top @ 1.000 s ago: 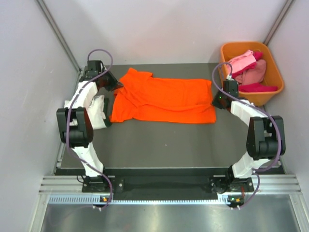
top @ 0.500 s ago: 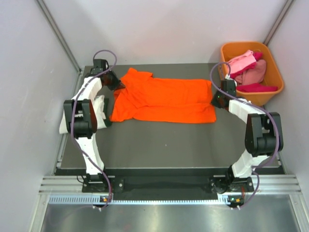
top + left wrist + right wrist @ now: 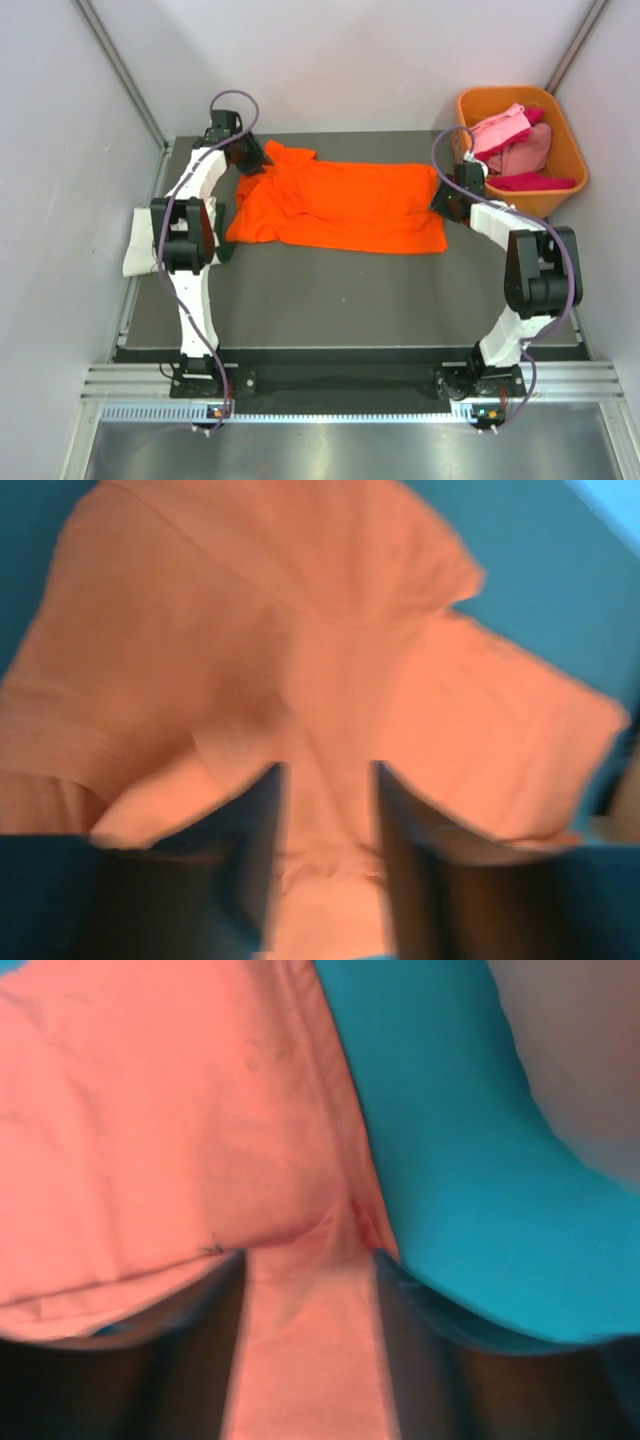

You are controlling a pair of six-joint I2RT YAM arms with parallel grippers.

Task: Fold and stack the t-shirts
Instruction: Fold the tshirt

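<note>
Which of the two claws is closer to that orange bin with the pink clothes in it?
The right gripper. It sits at the right edge of the orange t-shirt, just beside the bin. The left gripper is at the t-shirt's opposite, left end, far from the bin.

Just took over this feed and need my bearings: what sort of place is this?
Probably a lab robot test cell: plain pale wall panels enclose a dark table, two arms are bolted to a metal rail, and an orange bin holds t-shirts.
</note>
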